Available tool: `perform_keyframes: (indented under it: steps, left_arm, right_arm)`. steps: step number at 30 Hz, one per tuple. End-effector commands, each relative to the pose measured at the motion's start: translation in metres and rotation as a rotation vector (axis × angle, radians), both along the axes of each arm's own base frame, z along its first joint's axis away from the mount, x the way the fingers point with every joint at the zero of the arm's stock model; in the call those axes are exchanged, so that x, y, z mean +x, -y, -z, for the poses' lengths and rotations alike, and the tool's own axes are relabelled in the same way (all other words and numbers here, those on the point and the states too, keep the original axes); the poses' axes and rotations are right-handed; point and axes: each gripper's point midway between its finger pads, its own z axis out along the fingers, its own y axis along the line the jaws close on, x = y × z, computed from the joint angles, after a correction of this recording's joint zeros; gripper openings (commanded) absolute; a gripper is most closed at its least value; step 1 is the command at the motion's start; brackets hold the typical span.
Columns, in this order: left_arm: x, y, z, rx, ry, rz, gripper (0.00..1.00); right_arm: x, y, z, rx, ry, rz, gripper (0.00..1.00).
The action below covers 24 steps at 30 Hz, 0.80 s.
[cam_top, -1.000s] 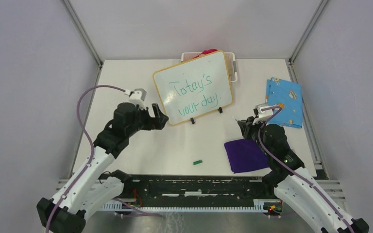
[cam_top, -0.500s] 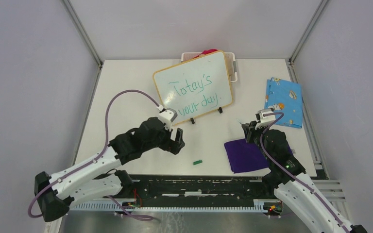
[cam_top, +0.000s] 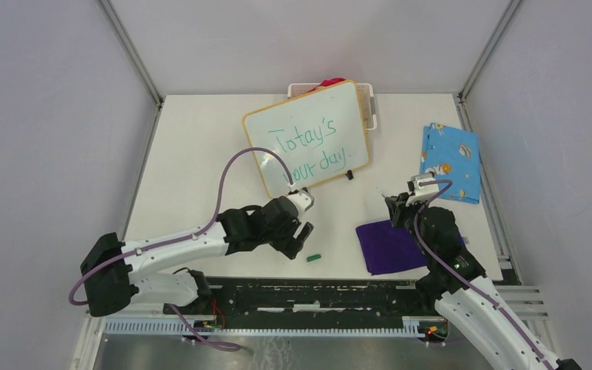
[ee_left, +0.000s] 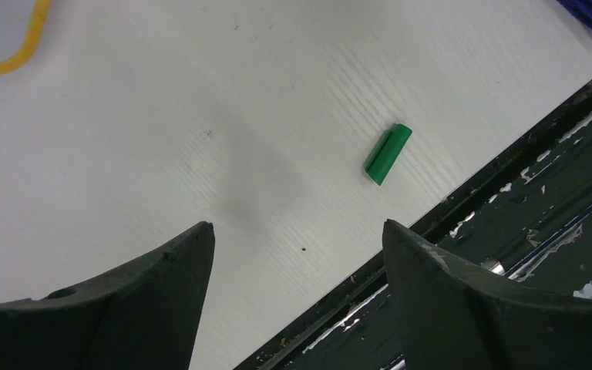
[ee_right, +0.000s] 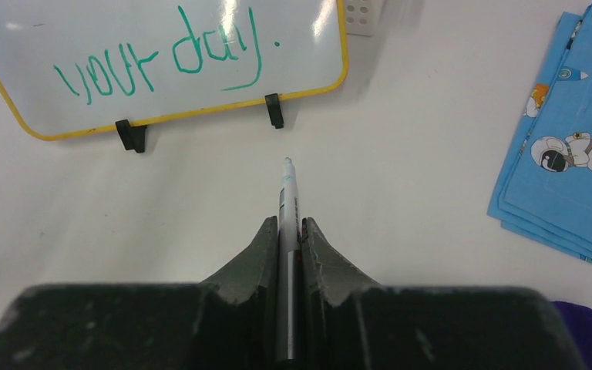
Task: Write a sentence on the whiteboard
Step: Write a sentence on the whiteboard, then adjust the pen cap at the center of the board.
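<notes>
Worktop (cam_top: pixel 200 154) filled the overhead view, with the whiteboard (cam_top: pixel 307 139) propped at its upper centre, just in front of a white basket (cam_top: pixel 368 104), the sentence (cam_top: pixel 308 150) in green across it in two lines. A blue patterned cloth (cam_top: pixel 451 162) lay at the right and a purple cloth (cam_top: pixel 389 247) at lower right. The left gripper (ee_left: pixel 297 224) hung at lower centre, jaws apart and empty, near a small green cap (ee_left: pixel 388 154); the right gripper (ee_right: pixel 289 227) had its jaws clamped on a marker (ee_right: pixel 287 200) pointing toward the board.
</notes>
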Motion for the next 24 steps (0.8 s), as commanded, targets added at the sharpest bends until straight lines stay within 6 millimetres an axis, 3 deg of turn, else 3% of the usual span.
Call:
perform_keyframes:
  steps: [1, 16, 24]
  left_arm:
    - [0.005, 0.019, -0.009, -0.021, 0.019, 0.06, 0.84]
    - [-0.017, 0.044, 0.014, -0.011, -0.096, 0.184, 0.68]
    - [-0.022, 0.068, 0.033, 0.028, -0.108, 0.242, 0.6]
  right_arm:
    - [0.004, 0.0, -0.009, 0.006, 0.044, 0.01, 0.0]
    - [0.004, 0.0, -0.009, 0.007, 0.043, 0.008, 0.0]
    - [0.002, 0.002, -0.011, 0.008, 0.045, 0.014, 0.0]
